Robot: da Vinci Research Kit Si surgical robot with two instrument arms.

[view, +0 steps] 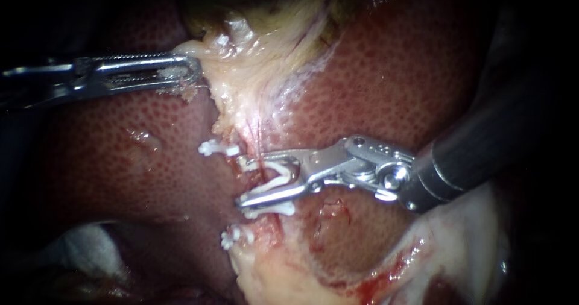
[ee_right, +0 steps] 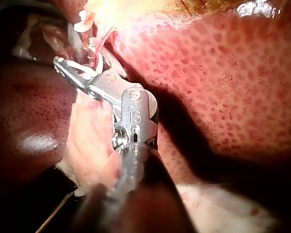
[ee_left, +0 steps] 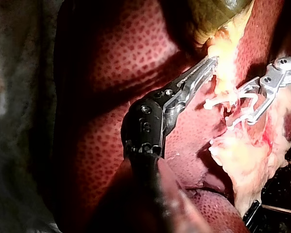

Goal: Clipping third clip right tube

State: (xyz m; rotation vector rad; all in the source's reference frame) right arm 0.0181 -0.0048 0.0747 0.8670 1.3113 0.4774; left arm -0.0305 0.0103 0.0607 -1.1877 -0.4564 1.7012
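The tube [view: 258, 137] runs down from the pale tissue under the gallbladder [view: 253, 3] across the liver [view: 392, 82]. Two white clips sit on it, close together just under my right instrument's lower jaw. My right instrument [view: 240, 181] comes in from the right, and its jaws stand wide on either side of the tube above those two clips. They hold a white clip [view: 278, 178], which also shows in the left wrist view [ee_left: 233, 104]. My left instrument [view: 192, 70] holds the pale tissue [view: 241, 70] at the gallbladder's neck, jaws shut on it [ee_left: 211, 63].
Pale fatty tissue [view: 458, 245] with raw red edges lies below my right instrument's shaft. A white gauze [view: 84, 245] sits at the lower left. The right wrist view shows my right instrument [ee_right: 77, 63] over fatty tissue [ee_right: 89, 141] beside dark liver [ee_right: 29, 111].
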